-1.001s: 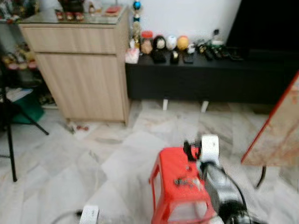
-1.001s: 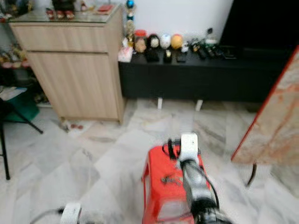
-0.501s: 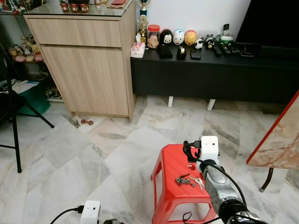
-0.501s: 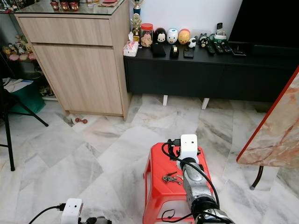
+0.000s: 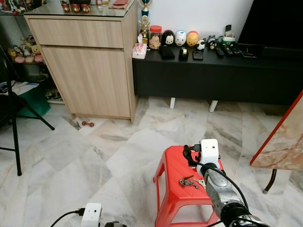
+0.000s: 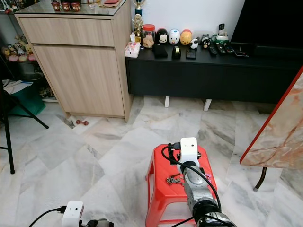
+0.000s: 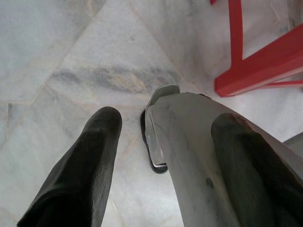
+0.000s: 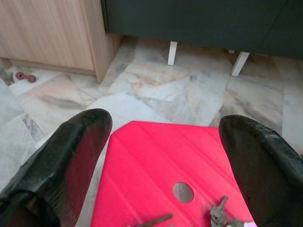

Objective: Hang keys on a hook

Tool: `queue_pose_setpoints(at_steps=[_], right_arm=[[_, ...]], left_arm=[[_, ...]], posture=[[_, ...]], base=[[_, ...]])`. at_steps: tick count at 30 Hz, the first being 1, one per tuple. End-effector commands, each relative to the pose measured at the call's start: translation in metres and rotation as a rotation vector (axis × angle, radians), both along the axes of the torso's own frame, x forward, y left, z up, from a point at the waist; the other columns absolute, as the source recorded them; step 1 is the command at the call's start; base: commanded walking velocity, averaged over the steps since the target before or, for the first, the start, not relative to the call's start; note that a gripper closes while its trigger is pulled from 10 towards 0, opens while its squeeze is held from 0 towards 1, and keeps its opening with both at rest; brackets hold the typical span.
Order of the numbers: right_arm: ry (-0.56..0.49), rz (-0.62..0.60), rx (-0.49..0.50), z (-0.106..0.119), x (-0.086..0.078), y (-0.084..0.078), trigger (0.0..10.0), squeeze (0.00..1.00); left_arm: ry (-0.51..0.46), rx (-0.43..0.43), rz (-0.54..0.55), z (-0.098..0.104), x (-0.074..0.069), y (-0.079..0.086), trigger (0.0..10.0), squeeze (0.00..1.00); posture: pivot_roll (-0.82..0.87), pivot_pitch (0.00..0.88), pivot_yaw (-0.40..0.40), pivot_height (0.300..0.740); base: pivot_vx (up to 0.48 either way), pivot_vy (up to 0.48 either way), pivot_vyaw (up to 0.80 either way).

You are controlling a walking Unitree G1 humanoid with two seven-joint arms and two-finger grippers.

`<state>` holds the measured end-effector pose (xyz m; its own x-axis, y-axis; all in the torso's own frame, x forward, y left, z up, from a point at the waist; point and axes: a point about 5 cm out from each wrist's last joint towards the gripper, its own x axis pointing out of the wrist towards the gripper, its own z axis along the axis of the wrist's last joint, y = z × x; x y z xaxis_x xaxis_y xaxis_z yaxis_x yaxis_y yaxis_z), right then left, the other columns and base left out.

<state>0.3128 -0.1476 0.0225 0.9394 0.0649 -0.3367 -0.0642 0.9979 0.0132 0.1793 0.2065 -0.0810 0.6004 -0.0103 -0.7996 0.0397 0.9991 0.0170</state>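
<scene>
A bunch of keys [image 5: 189,182] lies flat on the top of a red plastic stool [image 5: 173,168], close to a round hole in the seat [image 8: 182,192]. My right gripper [image 8: 165,156] hovers over the stool's top, open, its two black fingers [image 8: 71,151] spread wide with nothing between them. The keys [image 8: 222,217] sit just beneath it, apart from both fingers. The right arm's white wrist box [image 5: 209,151] stands above the stool's far edge. My left gripper [image 7: 165,142] hangs low by the floor, open, near the stool's legs [image 7: 255,66].
A light wooden cabinet [image 5: 90,66] stands at the back left. Beside it, a low black bench [image 5: 213,75] carries figurines and remotes. A tilted marble slab with a red edge [image 5: 284,137] is on the right. Black stand legs [image 5: 14,132] are at the left. The floor is marble.
The blurred, shifted picture of a second ago has steadied, so the camera moved. Since then the right wrist has shifted level over the stool. The keys have not moved.
</scene>
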Motion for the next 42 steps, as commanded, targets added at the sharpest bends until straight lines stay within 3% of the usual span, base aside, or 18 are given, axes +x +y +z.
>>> queue_pose_setpoints(at_steps=[1,42], right_arm=[[0.003,-0.001,0.014,-0.0020,-0.0018,-0.0006,10.0,0.00],[0.015,0.035,0.023,-0.0046,-0.0041,0.0049,10.0,0.00]], left_arm=[[0.099,0.011,0.003,-0.0107,-0.0227,0.0026,10.0,0.00],[0.114,0.012,-0.002,-0.0117,-0.0287,0.0086,10.0,0.00]], posture=[[0.05,0.021,-0.051,0.632],[0.05,0.019,-0.051,0.632]], base=[[0.000,0.000,0.00],[0.000,0.000,0.01]])
